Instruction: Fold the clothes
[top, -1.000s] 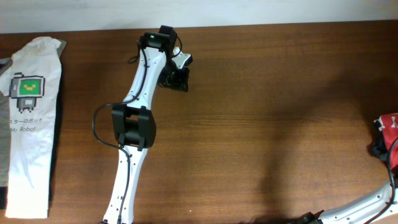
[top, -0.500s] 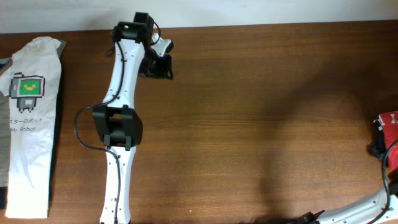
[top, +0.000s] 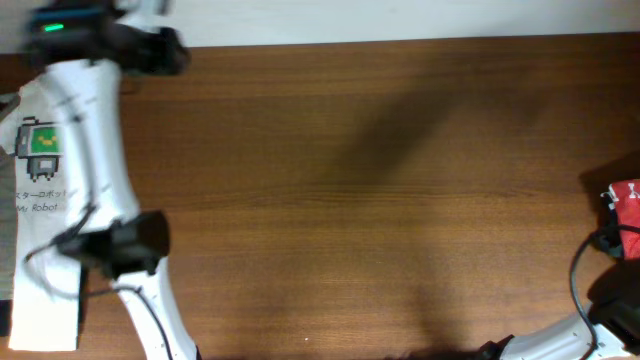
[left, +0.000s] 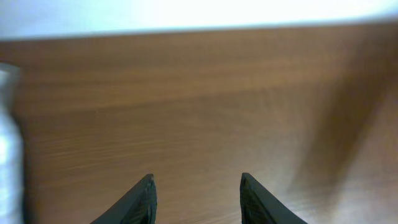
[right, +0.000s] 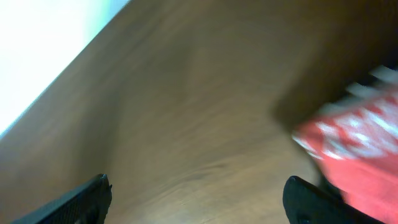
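Lying bunched at the far right edge of the wooden table (top: 380, 200), the red-orange T-shirt (top: 626, 204) shows only partly in the overhead view, the rest cut off by the frame. White printing crosses its fabric, too blurred in both the overhead and the right wrist views to read. In the right wrist view the shirt (right: 364, 146) sits to the right of the right gripper (right: 199, 202), whose fingers (right: 87, 200) stand wide apart over bare wood with nothing between them. The right arm (top: 590, 325) comes in from the lower right corner, with a dark cable looping just beside the shirt.

Well apart, along the left edge of the table, a folded white T-shirt (top: 45, 250) lies lengthwise. It bears a green pixel-robot print (top: 42, 140), a line of Japanese characters below it, and under that the words "My Robot". The left arm (top: 95, 150), motion-blurred, stretches over this shirt toward the back left corner. The left gripper (left: 198, 202) holds its fingers (left: 142, 200) moderately apart above bare wood, gripping nothing, with white fabric at the left edge of its view.
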